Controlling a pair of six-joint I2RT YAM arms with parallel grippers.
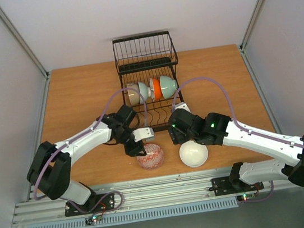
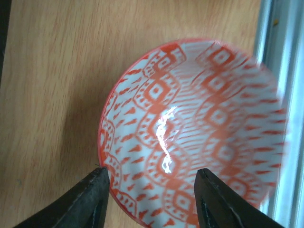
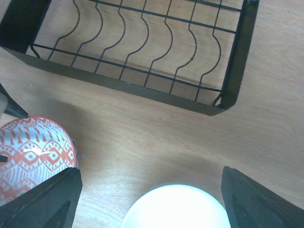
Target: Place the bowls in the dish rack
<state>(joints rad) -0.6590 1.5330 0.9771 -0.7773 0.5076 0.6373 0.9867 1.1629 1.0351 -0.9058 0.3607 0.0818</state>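
Several bowls (image 1: 150, 90) stand in the rack (image 1: 146, 64), upper centre. Two remain on the table (image 1: 82, 101), lower centre. We have the patterned bowl (image 2: 190, 133) with its rim between our left gripper's (image 2: 152, 178) part-open jaws, and the white bowl (image 3: 175, 206) under our wide right gripper (image 3: 149, 173).

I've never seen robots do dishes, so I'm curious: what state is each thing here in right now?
left gripper: open, fingers astride the patterned bowl's rim.
right gripper: open, empty, above the white bowl.
patterned bowl: on the table, not racked.
white bowl: on the table, seemingly right side up.
racked bowls: standing on edge in a row.
dish rack: partly filled, near slots free.
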